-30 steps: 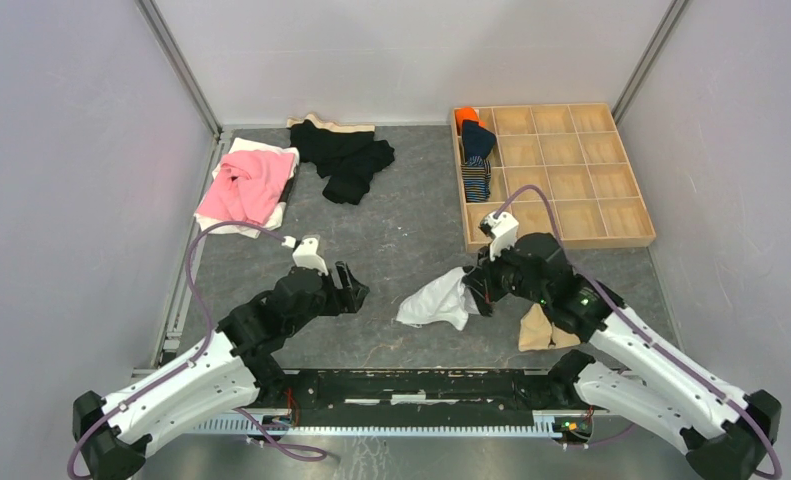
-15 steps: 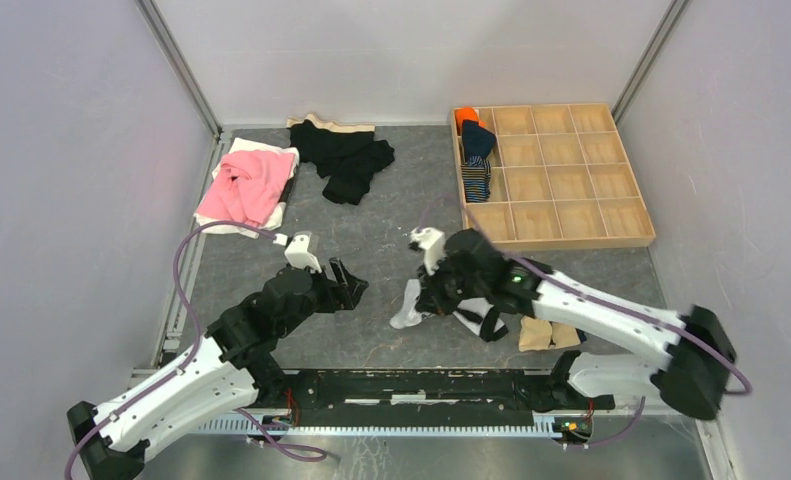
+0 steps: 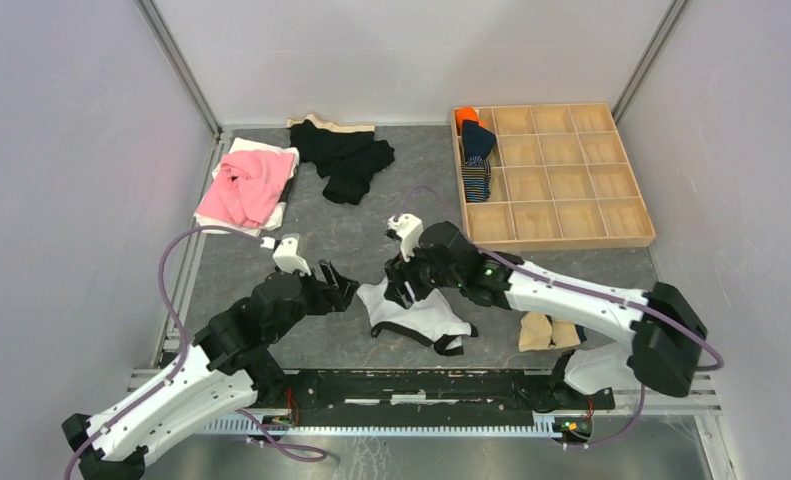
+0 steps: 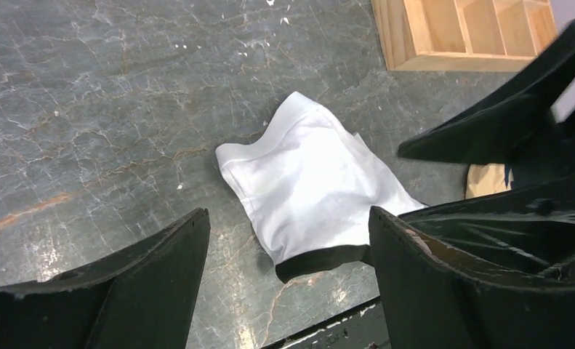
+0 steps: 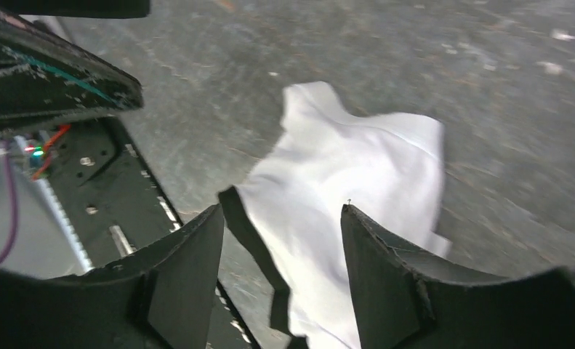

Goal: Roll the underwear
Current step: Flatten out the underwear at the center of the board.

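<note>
White underwear with black trim [image 3: 418, 316] lies spread on the grey table near the front edge, between the two arms. My right gripper [image 3: 401, 284] hovers over its far edge, open, with nothing held; in the right wrist view the underwear [image 5: 346, 182] lies below the spread gripper [image 5: 280, 211]. My left gripper [image 3: 339, 288] is open just left of the cloth. Seen from the left wrist, the underwear [image 4: 306, 189] lies ahead of the open gripper [image 4: 288, 214], apart from it.
A wooden compartment tray [image 3: 556, 242] at back right holds rolled underwear [image 3: 477, 160] in its left column. A pink garment [image 3: 246, 185] and black garments [image 3: 346, 155] lie at back left. A beige cloth [image 3: 541, 330] sits by the right arm.
My right gripper carried the white underwear leftward, then opened and let it drop; the cloth now lies spread flat. The left arm shifted slightly left.
</note>
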You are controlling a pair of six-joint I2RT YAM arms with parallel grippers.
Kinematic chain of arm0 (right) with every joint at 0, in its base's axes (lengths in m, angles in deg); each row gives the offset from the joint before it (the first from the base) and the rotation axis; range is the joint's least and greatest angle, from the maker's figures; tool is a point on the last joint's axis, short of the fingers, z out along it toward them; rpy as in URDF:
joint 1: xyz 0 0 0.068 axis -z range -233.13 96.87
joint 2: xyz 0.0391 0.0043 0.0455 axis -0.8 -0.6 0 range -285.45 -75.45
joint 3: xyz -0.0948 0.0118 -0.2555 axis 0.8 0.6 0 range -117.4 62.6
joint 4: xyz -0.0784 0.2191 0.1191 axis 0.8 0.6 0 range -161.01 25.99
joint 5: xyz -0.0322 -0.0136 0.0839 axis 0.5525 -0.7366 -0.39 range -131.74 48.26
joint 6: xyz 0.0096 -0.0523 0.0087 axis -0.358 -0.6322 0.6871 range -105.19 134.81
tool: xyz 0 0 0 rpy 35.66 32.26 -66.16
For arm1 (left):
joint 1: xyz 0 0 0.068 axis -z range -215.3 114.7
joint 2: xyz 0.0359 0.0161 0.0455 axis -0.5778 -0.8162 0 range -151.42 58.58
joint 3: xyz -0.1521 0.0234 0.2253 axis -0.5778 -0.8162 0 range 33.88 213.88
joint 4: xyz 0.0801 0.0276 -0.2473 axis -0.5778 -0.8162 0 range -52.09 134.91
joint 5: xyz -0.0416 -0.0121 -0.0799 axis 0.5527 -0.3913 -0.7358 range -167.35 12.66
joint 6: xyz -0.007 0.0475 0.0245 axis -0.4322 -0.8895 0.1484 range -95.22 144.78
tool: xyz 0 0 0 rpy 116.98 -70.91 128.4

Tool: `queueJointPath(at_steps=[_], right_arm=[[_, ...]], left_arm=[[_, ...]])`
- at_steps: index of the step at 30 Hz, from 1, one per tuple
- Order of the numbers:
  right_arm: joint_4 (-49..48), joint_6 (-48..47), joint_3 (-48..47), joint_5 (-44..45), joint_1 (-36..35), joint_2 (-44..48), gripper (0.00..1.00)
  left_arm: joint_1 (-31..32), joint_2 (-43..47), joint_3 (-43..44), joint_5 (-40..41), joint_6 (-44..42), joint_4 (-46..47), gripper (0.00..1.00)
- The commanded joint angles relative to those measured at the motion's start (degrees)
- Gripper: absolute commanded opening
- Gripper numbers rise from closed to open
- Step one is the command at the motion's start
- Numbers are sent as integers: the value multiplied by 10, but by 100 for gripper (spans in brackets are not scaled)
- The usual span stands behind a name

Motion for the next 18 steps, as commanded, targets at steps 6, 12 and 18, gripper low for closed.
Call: queueJointPath(at_steps=[6,12,18], right_arm=[[111,-18,115,233,17,152,73],[99,1,187,220,41,189,74],[45,-3,206,143,41,194,73]], left_arm=[[3,-120,-22,-81,19,103,86],[8,-147,-67,-85,68,142,86],[16,-144,-123,-103,123,183,85]])
